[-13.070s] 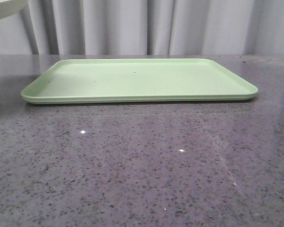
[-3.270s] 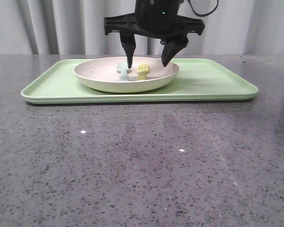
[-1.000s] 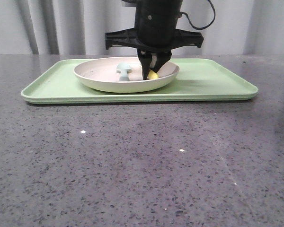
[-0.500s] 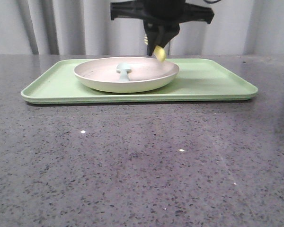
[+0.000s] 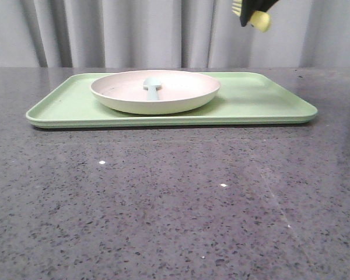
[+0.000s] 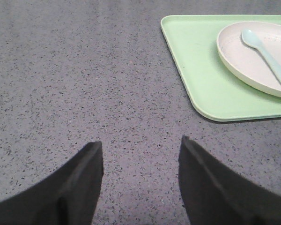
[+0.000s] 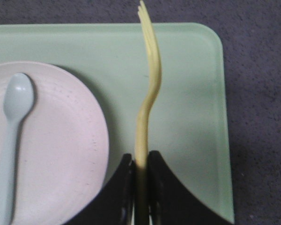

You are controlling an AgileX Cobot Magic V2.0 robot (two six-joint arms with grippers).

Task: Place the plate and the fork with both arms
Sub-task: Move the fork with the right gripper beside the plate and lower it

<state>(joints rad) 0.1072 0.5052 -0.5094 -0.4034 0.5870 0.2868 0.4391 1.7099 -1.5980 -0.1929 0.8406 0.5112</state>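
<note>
Right gripper [image 7: 141,176] is clamped tight on the fork [image 7: 147,101], both black jaws pinching the flat yellow handle partway along. The fork lies across the jaws, long axis crosswise to the gripper, tines at the far end and edge-on to the wrist camera. In the wrist view it hangs over the bare green tray [image 7: 192,93], just beside the plate's rim, tines reaching toward the tray's far edge. From the front, the right gripper [image 5: 252,11] sits high at the top of the picture, well above the tray [image 5: 268,102], with only a yellow stub of the fork [image 5: 260,21] and a glimpse of tines showing; its tilt is hard to judge there.

The plate [image 5: 156,91] rests flat on the tray's left half, and the pale blue spoon [image 5: 152,87] lies inside it.

Over on the other side, the left gripper [image 6: 140,161] hangs with its jaws spread wide, nothing between them, above the dark speckled table [image 6: 75,84], near the tray's corner.
</note>
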